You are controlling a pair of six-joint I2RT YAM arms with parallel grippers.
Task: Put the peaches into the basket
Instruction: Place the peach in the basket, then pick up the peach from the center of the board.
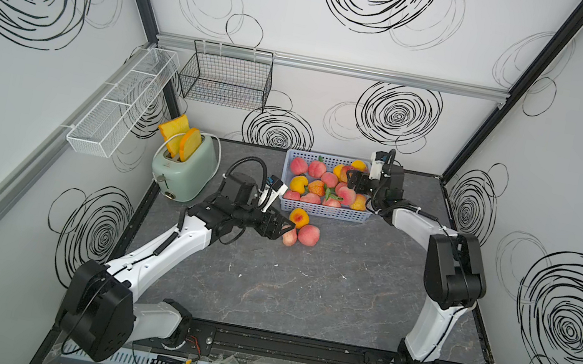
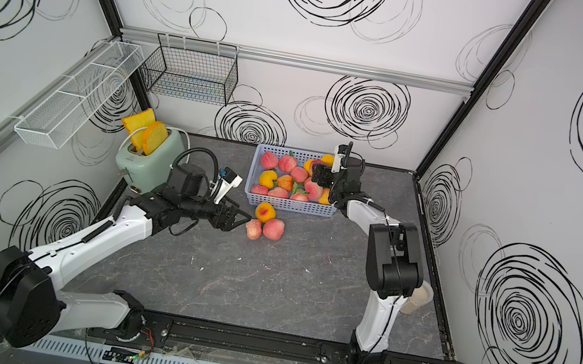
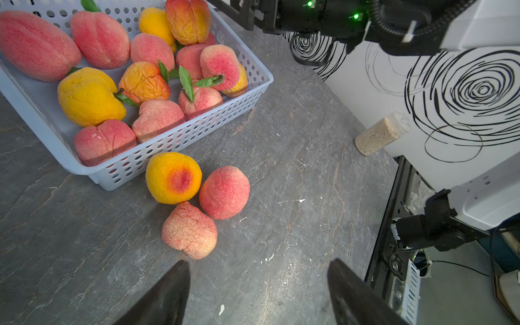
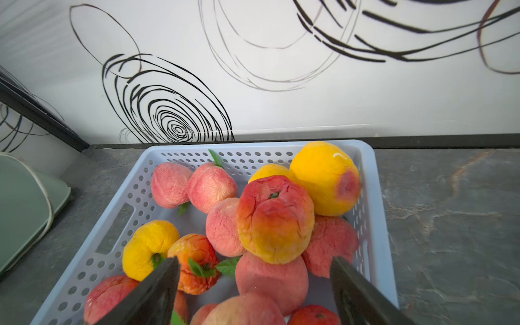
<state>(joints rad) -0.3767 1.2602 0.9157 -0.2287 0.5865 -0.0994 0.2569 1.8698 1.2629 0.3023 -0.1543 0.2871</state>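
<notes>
Three peaches (image 3: 189, 230) are noted on the table (image 3: 281, 197) beside the filled basket (image 3: 157, 157); left gripper (image 3: 257, 264) and right gripper (image 4: 254, 260) are spread, empty; fruit is judged light, soft-skinned, best pinched across the middle.

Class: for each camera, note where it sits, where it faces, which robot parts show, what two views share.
Top views: high overhead, looking down on the table; left arm, right arm.
Left wrist: facing three loose peaches beside the basket; left gripper fingertips, open.
Right wrist: over the basket, facing the back wall; right gripper fingertips, open.
Shared: every view shows the basket.
</notes>
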